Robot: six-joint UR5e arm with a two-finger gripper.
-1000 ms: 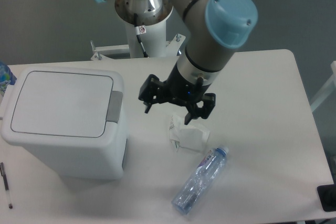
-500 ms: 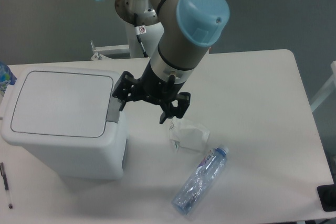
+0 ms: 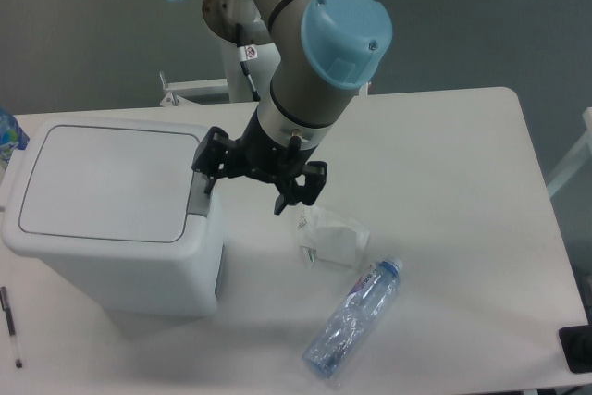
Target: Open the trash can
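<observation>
The trash can (image 3: pixel 111 219) sits at the left of the tabletop (image 3: pixel 444 182), lid flat and closed. The gripper (image 3: pixel 242 184) hovers right at the grey latch (image 3: pixel 198 199) on its right rim, jaws spread apart, gripping nothing. Crumpled tissue (image 3: pixel 331 235) and a plastic bottle (image 3: pixel 353 318) lie nearby.

the trash can (image 3: pixel 111 228), a white boxy bin, stands upright at the table's left, flat lid shut.
</observation>
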